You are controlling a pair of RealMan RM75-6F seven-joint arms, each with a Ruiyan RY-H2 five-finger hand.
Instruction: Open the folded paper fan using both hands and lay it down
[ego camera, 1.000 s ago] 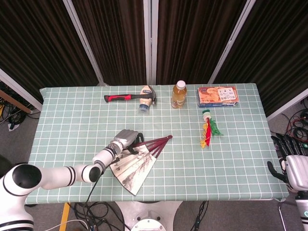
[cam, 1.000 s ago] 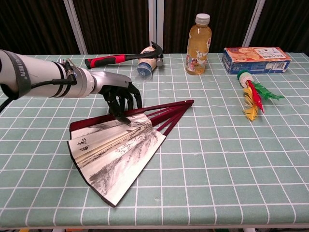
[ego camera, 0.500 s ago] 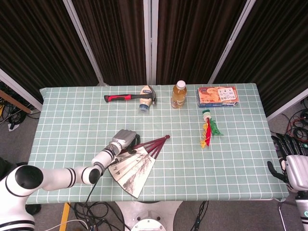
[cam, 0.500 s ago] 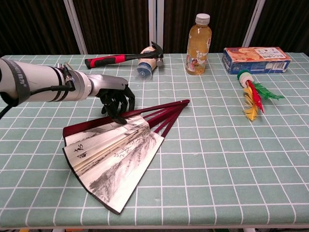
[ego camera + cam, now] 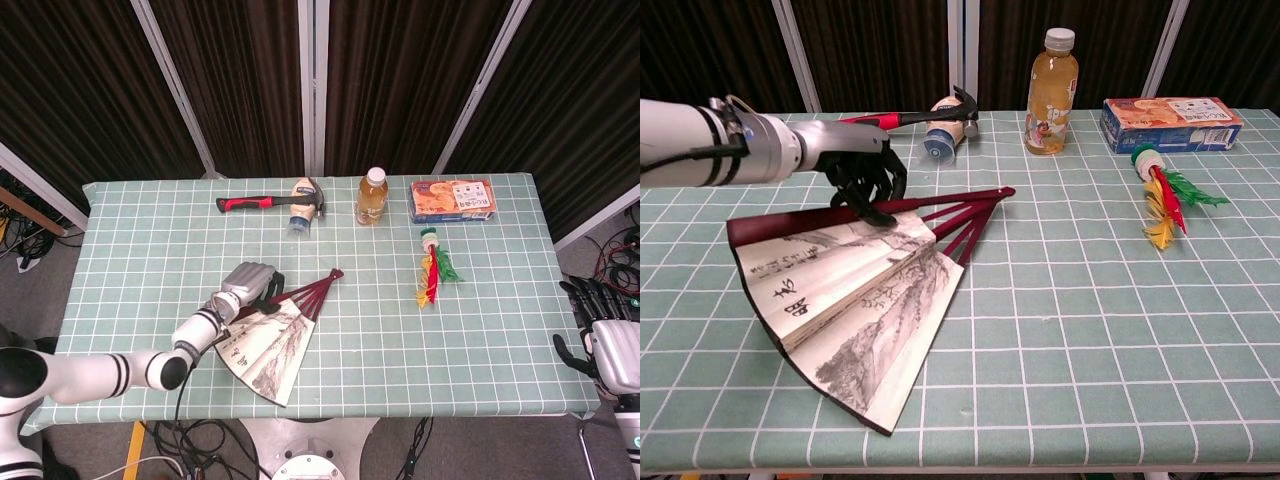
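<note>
Table point(image 5: 480, 330): green grid-patterned surface, backed by dark curtains.

Change over the last 1.0 s: the left arm point(image 5: 700, 155) has drawn back toward the table's left side and taken the paper fan point(image 5: 845, 305) with it. The rib tips, formerly near the table's middle, now sit further left, and the fan has spread a little wider. The right hand has not moved.

Paper fan: lies partly open, its upper edge raised off the table, in the front-left area. The printed paper leaf points toward the front edge; the dark red ribs point(image 5: 965, 208) converge toward the upper right. The spread is less than a half circle.

Left hand point(image 5: 862, 172): positioned at the fan's upper edge, close to where the ribs meet the paper. Its dark fingers point(image 5: 872, 196) curl downward and grip and lift the top guard rib. The fan has moved along with the hand, so this is a grip as opposed to a press.

Right hand point(image 5: 600, 335): off the table, past the right front corner, well apart from the fan. Fingers are extended and apart, holding nothing.

Other items, all along the far side:
- Snack box point(image 5: 1170, 122), far right.
- Hammer point(image 5: 902, 119), red and black handle, behind the left hand.
- Drink bottle point(image 5: 1052, 92), upright, centre.
- Small bottle point(image 5: 940, 138), on its side, touching the hammer head.
- Feather shuttlecock point(image 5: 1162, 195), lying in front of the box.

Nothing lies between either hand and the fan.
</note>
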